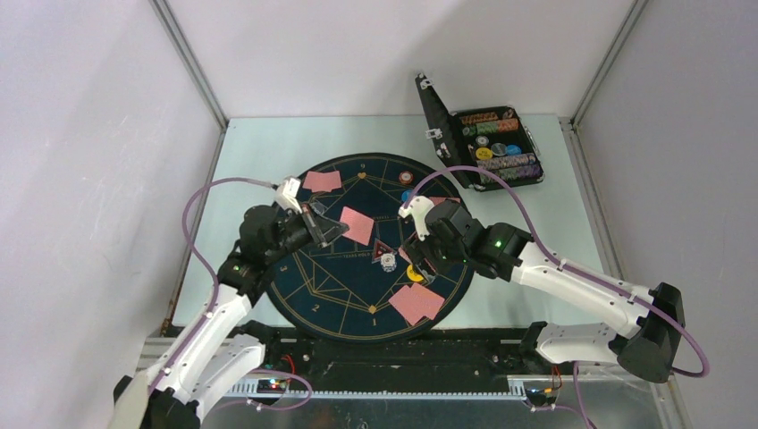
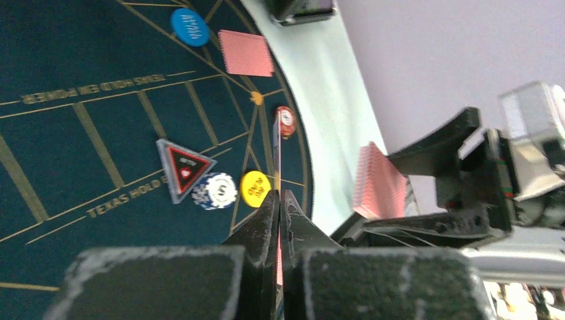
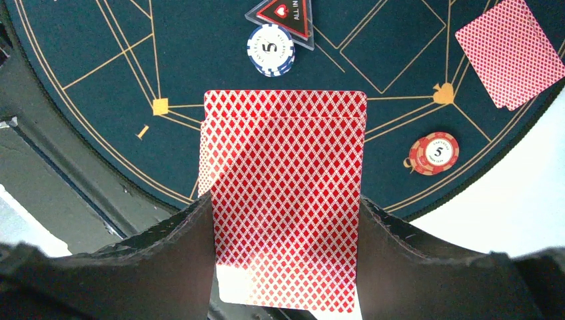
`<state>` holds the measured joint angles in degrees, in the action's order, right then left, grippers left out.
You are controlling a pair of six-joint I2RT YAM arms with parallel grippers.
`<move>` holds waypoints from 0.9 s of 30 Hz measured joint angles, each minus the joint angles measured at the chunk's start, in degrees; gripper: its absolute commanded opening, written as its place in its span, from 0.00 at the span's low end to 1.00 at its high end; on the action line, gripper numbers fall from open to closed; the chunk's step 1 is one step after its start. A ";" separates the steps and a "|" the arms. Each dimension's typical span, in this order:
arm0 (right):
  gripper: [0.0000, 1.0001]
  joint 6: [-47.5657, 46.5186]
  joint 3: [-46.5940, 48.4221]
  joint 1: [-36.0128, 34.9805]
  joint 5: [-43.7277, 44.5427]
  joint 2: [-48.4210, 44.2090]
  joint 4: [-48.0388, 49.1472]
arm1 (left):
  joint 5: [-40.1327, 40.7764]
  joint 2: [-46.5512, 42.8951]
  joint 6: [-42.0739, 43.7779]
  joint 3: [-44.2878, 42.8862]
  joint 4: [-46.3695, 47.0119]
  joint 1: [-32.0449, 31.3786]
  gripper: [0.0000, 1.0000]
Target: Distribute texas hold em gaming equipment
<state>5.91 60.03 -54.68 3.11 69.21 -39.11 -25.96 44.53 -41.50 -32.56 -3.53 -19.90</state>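
While dealt cards [image 1: 322, 181] lie at the mat's [image 1: 340, 281] far-left seat and a pile [image 1: 416, 304] at its near edge, we're mid-deal; several numbered seats have none. The left pincer [image 2: 278, 200] pinches one card [image 2: 277, 150] edge-on. The right pincer [image 3: 286, 227] clamps the stack [image 3: 286, 167], red diamond backs, slightly fanned. The chips [image 3: 270, 49] and marker [image 3: 285, 15] sit mid-mat; the case [image 1: 496, 147] on the counter [image 1: 259, 147] holds more.

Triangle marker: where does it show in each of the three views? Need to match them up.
Top external: triangle marker sits near the middle of the round mat.
Left wrist: marker is left of centre, mid-height.
Right wrist: marker is at the top edge, near centre, partly cut off.
Shared landmark: the blue-and-white chip right next to it in all three views.
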 measured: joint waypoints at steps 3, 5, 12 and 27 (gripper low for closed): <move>0.00 0.07 0.00 0.00 0.00 0.00 -0.02 | 3.54 -0.15 1.38 -0.24 -3.04 0.59 0.00; 0.00 0.09 0.00 0.00 0.02 0.00 -0.02 | 7.37 0.26 1.99 -0.81 -5.38 0.83 0.00; 0.00 0.07 0.00 0.04 -0.04 0.00 0.04 | 18.73 3.80 9.84 -5.92 -10.36 1.77 0.00; 0.00 1.73 0.00 3.06 0.92 0.00 0.26 | 4.09 11.32 88.00 -31.04 -17.94 2.03 0.00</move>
<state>7.64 60.03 -51.62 4.03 69.21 -38.85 -21.87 55.86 46.50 -63.59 -21.47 -17.87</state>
